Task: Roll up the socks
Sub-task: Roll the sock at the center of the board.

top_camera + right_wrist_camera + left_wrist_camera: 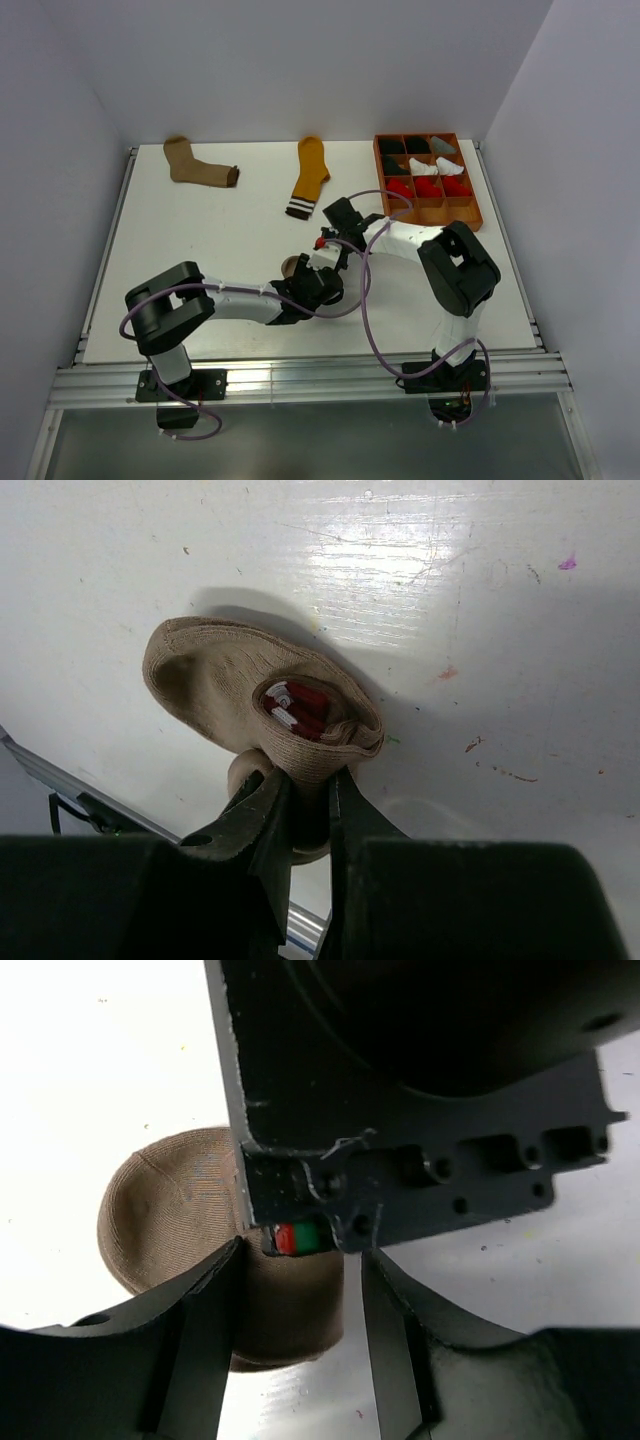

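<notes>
I am pinching the sock [230, 695] shut in my right gripper [310, 780] at bottom centre of the wrist frame, its length running upper left. My left gripper [300, 1270] is straddling it, jaws apart, just beside.

The light brown sock [220, 680] is showing soft, finely ribbed knitted cloth, matt all over. The white table [500, 600] is shining smooth and glossy, though flecked with small marks. The right fingers [255, 825] are looking like matt black plastic. Metal rails [300, 382] are gleaming along the near edge.
</notes>
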